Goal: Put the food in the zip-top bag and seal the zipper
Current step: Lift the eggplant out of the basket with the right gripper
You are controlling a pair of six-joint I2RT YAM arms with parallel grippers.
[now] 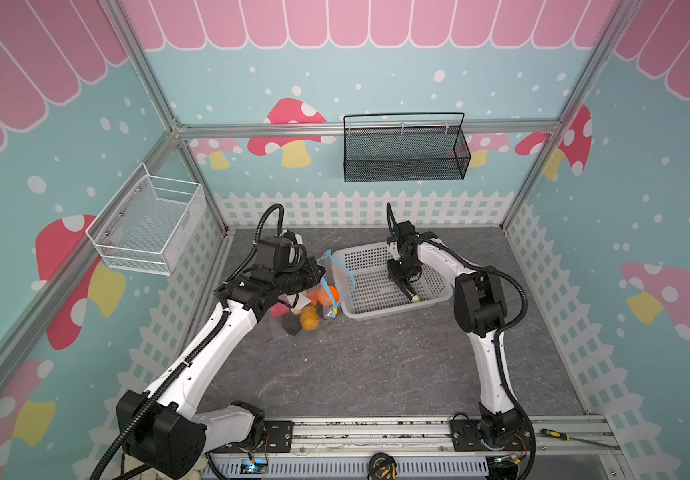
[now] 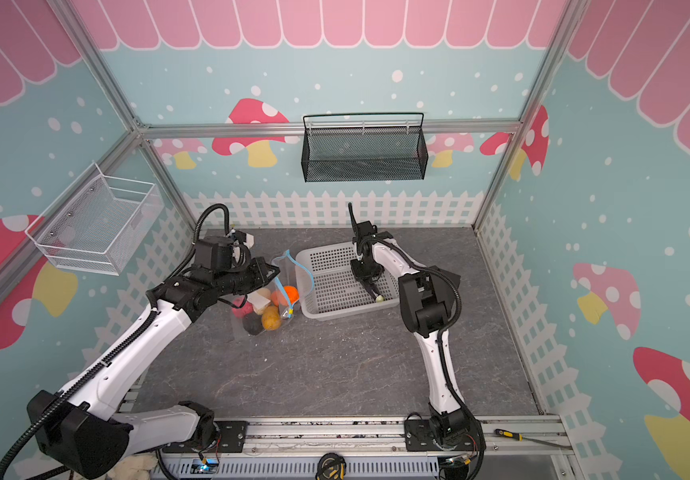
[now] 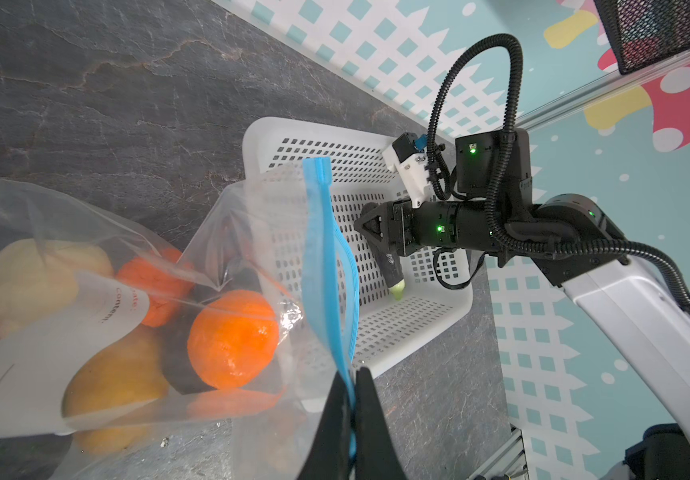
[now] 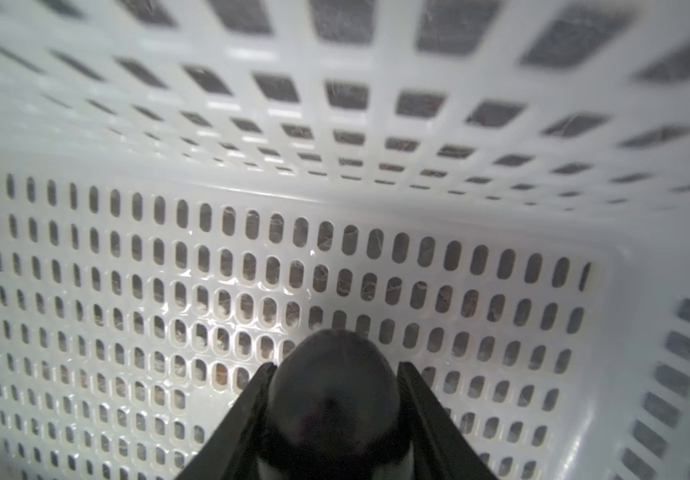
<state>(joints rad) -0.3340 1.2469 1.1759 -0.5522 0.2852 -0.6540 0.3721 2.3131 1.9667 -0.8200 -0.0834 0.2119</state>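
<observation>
— Risks, listed?

— One: the left gripper is pinched tight on the blue zipper, holding the bag mouth up. If the strip slips, I'd expect the mouth to flop closed. Two: the right gripper clamps the dark vegetable, which might swing or drop when lifted.

— Containers?

— Bag, on the table just beside the basket: orange, yellow, cream, red and black toy food. Basket: that vegetable only, tip pointing down.
</observation>
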